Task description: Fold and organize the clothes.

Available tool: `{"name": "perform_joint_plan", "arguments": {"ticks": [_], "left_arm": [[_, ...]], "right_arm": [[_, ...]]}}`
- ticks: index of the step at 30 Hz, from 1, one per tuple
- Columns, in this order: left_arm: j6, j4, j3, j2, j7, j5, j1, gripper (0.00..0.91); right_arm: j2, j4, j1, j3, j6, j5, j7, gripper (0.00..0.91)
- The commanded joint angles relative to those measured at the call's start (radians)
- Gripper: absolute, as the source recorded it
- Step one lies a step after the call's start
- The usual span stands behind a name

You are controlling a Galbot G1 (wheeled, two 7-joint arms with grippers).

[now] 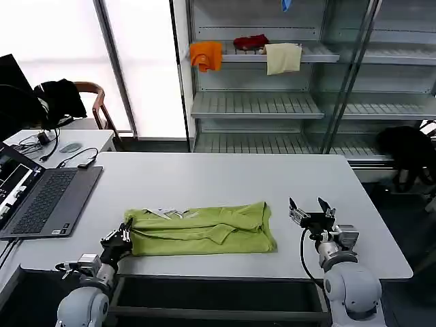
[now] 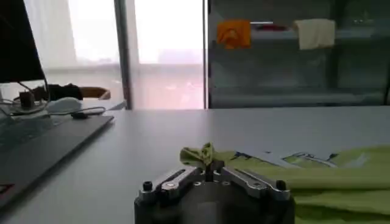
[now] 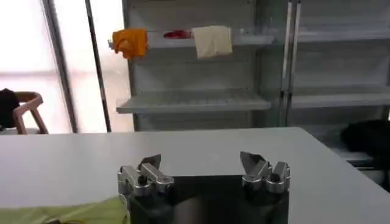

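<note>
The lime yellow-green T-shirt (image 1: 201, 229) lies folded into a flat band near the table's front edge, with bits of white print showing along its far side. My left gripper (image 1: 122, 237) is at the shirt's left end, shut on a pinched-up corner of the cloth (image 2: 203, 156). My right gripper (image 1: 310, 208) hovers open to the right of the shirt, a short gap from its right end, with nothing between its fingers (image 3: 149, 164). In the right wrist view a strip of the shirt (image 3: 73, 213) shows beside that gripper (image 3: 204, 164).
An open laptop (image 1: 41, 197) sits on the table's left side, with cables and a mouse (image 1: 69, 147) on a second desk behind. Shelves at the back hold orange (image 1: 206, 54), red (image 1: 251, 42) and cream (image 1: 283, 58) cloths. A black garment (image 1: 409, 146) hangs at right.
</note>
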Motion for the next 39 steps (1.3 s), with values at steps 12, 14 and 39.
{"name": "perform_joint_plan", "arguments": {"ticks": [12, 14, 39], "left_arm": [[0.022, 0.031, 0.001, -0.030, -0.024, 0.009, 0.003, 0.907], [0.023, 0.028, 0.002, -0.030, -0.022, 0.006, 0.005, 0.474], [0.062, 0.010, 0.014, -0.029, 0.010, 0.018, -0.017, 0.000]], "right_arm": [[0.003, 0.002, -0.009, -0.005, 0.000, 0.000, -0.008, 0.907], [0.004, 0.002, -0.008, -0.006, 0.000, 0.000, -0.009, 0.907], [0.008, 0.010, -0.019, -0.002, 0.000, 0.006, 0.001, 0.907]]}}
